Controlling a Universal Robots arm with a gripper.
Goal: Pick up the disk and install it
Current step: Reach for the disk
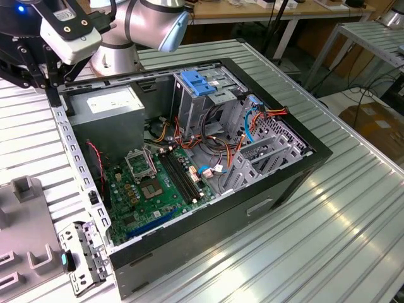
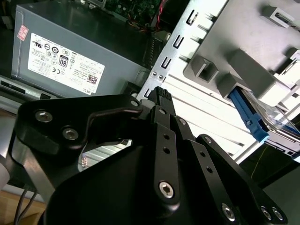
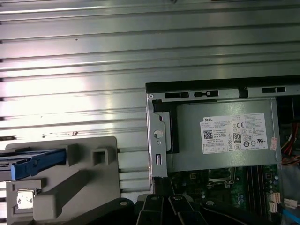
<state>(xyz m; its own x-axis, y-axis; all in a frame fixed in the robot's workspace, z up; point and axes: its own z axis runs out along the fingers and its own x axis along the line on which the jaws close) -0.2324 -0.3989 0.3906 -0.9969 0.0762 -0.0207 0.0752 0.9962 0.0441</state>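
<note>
The disk [image 3: 35, 161] is a flat drive with bright blue rails. It stands on edge in a slot of the grey fixture [image 3: 79, 187] on the table, beside the open computer case [image 1: 278, 183]. The second wrist view shows the disk's [image 2: 248, 115] blue rail sticking out of the grey fixture [image 2: 243, 61]. My gripper [image 1: 38, 72] hangs over the case's corner by the power supply, well apart from the disk. Its black linkage [image 2: 161, 140] sits in the foreground of both wrist views, and nothing is seen held in it.
The grey power supply [image 1: 110, 101] lies at the case's corner below me. A light-blue latch plate [image 1: 197, 82] tops the drive cage, with orange and blue cables beside it. A loose metal bracket [image 1: 85, 255] lies near the fixture. The ribbed metal table [image 1: 341, 221] surrounds the case.
</note>
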